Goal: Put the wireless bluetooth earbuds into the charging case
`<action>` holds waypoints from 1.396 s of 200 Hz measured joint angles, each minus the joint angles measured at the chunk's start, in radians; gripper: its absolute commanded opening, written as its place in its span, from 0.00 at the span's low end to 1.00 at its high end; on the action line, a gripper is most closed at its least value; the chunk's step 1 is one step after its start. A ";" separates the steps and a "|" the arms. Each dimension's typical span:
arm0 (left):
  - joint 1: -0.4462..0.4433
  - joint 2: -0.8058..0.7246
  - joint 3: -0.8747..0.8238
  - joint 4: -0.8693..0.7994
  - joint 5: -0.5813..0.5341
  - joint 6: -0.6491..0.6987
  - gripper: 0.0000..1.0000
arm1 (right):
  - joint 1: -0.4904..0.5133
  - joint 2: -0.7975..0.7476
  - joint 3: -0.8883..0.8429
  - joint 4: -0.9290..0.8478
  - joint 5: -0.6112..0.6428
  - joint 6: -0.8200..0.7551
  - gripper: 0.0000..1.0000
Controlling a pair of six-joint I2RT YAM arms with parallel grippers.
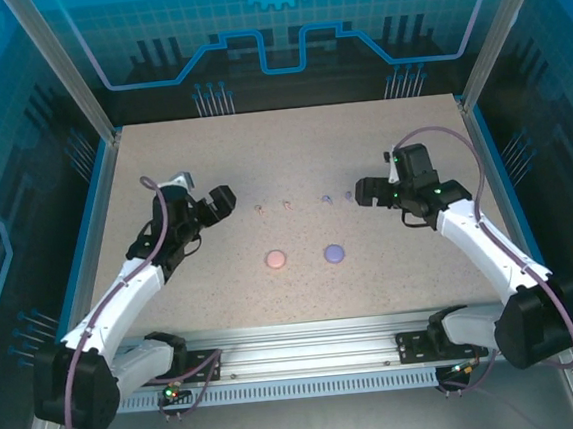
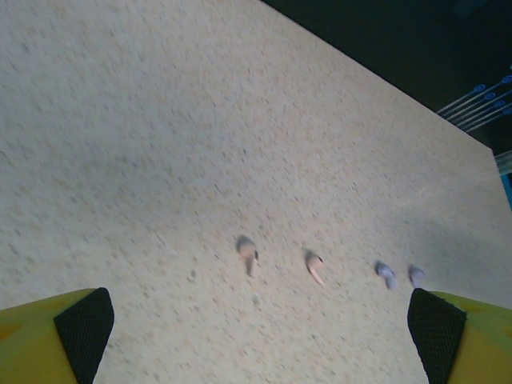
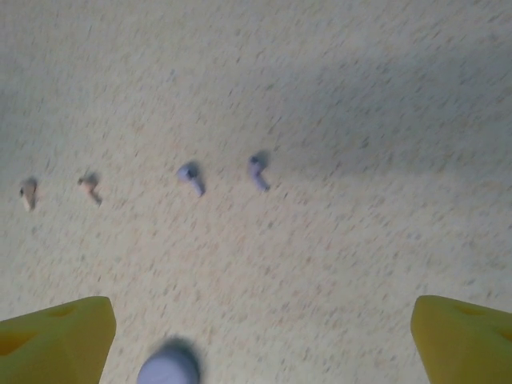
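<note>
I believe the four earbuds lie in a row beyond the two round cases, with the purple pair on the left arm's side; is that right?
Not quite. The purple earbuds lie on the right arm's side, near the right gripper; the pink earbuds are on the left arm's side. The top external view shows this. The row does lie beyond the two round cases.
</note>
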 measured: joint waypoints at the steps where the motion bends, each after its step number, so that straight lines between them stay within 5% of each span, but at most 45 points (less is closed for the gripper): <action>1: -0.001 0.000 0.000 -0.001 0.000 -0.002 0.99 | 0.002 0.000 0.000 -0.003 0.000 0.001 0.95; 107: -0.113 0.047 -0.054 -0.016 0.060 -0.216 0.99 | 0.369 0.342 0.104 -0.209 0.053 0.023 0.86; 153: -0.114 0.074 -0.029 -0.031 0.084 -0.216 0.99 | 0.405 0.512 0.165 -0.225 0.073 -0.025 0.81; 279: -0.114 0.096 -0.008 -0.032 0.121 -0.215 0.99 | 0.405 0.586 0.175 -0.213 0.080 -0.047 0.72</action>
